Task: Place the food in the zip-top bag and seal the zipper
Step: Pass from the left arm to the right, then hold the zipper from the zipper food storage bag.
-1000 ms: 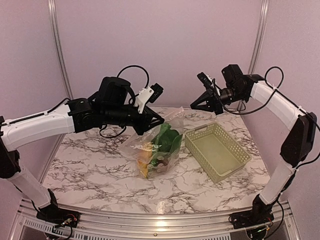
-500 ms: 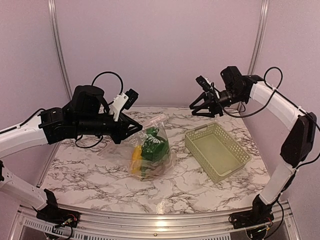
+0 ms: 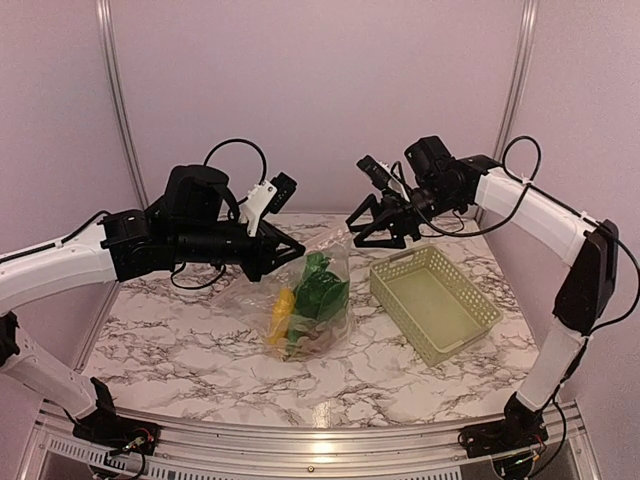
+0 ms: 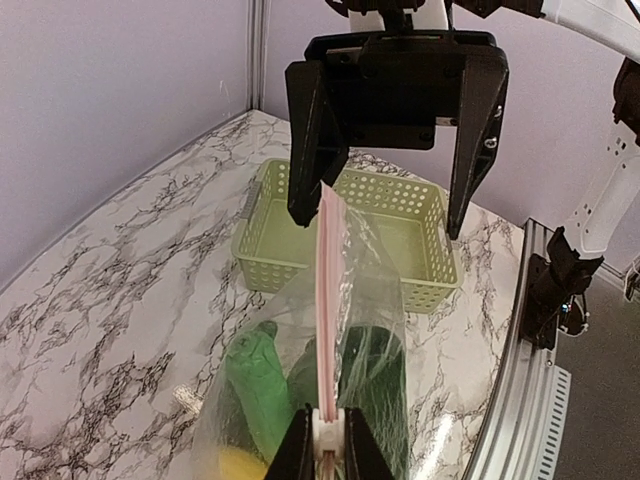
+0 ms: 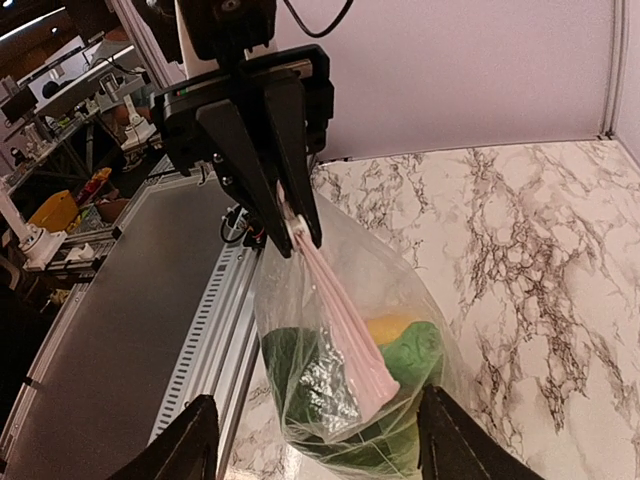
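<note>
The zip-top bag [image 3: 305,300] hangs clear and crinkly over the marble table, its bottom resting on it. Through the plastic I see the food: a green leafy piece [image 3: 320,285] and a yellow-orange piece [image 3: 283,310]. My left gripper [image 3: 290,252] is shut on the whitish slider tab [image 4: 331,432] at the near end of the pink zipper [image 4: 328,300]. My right gripper [image 3: 375,225] is open at the strip's far end [image 5: 385,385]. That end lies between its spread fingers [image 4: 305,150] and touches neither. The bag [image 5: 330,330] sags below the strip.
A pale green lattice basket [image 3: 435,300] stands right of the bag, below the right arm, with nothing in it. The pale back wall and its metal posts rise behind the table. A metal rail runs along the table's near edge [image 3: 320,435].
My right gripper has opened from shut and moved left to the bag's far end. The left gripper drew the slider and bag left, then came back a little to the right.
</note>
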Tool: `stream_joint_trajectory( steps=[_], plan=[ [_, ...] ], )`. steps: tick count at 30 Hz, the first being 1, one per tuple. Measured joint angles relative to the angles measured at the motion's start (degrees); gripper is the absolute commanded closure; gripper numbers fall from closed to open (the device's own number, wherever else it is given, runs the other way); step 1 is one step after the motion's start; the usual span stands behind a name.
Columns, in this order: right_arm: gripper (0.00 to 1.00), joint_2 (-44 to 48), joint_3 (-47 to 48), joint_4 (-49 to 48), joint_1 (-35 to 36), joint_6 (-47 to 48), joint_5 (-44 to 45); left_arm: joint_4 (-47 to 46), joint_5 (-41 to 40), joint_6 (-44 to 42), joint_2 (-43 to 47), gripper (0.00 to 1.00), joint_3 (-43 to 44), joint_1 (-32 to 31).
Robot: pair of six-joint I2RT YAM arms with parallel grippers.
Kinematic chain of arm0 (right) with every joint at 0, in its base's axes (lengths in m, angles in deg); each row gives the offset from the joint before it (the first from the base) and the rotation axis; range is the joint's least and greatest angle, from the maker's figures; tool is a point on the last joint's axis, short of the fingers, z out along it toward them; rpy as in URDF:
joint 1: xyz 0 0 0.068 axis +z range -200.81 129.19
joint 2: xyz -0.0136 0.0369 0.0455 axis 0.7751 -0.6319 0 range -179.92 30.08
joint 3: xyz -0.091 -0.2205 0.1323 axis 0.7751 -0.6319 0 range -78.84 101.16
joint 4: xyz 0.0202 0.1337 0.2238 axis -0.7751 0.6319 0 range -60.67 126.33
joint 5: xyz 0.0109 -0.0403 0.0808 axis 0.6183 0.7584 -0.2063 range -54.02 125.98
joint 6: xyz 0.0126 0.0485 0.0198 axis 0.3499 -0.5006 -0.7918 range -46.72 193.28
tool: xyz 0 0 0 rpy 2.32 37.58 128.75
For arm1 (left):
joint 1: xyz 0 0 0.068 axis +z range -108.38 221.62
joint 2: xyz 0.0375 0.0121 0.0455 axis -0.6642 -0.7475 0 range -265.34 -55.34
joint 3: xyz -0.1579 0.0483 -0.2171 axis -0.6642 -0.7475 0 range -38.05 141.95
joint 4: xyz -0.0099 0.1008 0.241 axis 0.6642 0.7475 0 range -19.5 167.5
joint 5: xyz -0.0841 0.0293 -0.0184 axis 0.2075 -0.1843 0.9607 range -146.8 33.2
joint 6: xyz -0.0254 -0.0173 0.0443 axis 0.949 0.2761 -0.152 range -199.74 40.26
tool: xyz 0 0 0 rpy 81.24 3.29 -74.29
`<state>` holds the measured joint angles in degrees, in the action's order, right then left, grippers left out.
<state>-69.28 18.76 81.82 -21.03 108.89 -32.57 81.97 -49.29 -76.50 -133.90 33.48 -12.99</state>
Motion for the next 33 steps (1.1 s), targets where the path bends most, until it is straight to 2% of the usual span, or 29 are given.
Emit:
stream_joint_trajectory(
  steps=[3,7,9,11,14,18,21,26,28,31,33],
  plan=[
    [0.41,-0.55,-0.11,-2.21,0.59,-3.37,-0.68,-0.74,0.22,0.02,0.0,0.97,0.0,0.0],
    [0.61,-1.6,-0.11,-5.51,0.7,-7.23,-2.03,-0.94,0.61,0.15,-0.04,0.97,0.0,-0.09],
    [0.79,-2.21,-0.11,-6.88,0.83,-9.07,-2.71,-0.96,0.87,0.24,-0.15,0.96,0.0,-0.15],
    [1.0,-2.67,-0.09,-7.89,1.07,-10.05,-3.15,-1.03,1.05,0.33,-0.39,0.89,0.0,-0.15],
    [1.0,-2.93,-0.07,-8.35,1.46,-10.45,-3.23,-1.14,1.03,0.81,-0.7,0.69,0.02,-0.15],
    [1.0,-2.93,0.0,-8.02,1.57,-9.42,-2.99,-1.18,0.83,1.75,-0.68,0.6,0.13,-0.15],
    [1.0,-2.91,0.09,-7.8,1.57,-8.57,-2.89,-0.83,0.42,2.08,-0.37,0.59,0.13,-0.15],
    [1.0,-2.91,0.66,-7.45,1.57,-7.91,-2.47,-0.76,-0.04,2.19,1.22,0.7,0.02,-0.15],
    [1.0,-2.91,0.87,-7.43,1.57,-7.78,-2.27,-0.79,-0.42,2.27,1.73,0.68,0.02,-0.13],
    [1.0,-2.91,0.9,-7.39,1.57,-7.65,-2.12,-0.72,-0.5,1.66,1.77,0.58,0.04,-0.09],
    [1.0,-2.91,0.9,-7.39,1.57,-7.54,-2.01,-0.15,-0.37,1.36,1.29,0.6,0.48,-0.09]
  ],
)
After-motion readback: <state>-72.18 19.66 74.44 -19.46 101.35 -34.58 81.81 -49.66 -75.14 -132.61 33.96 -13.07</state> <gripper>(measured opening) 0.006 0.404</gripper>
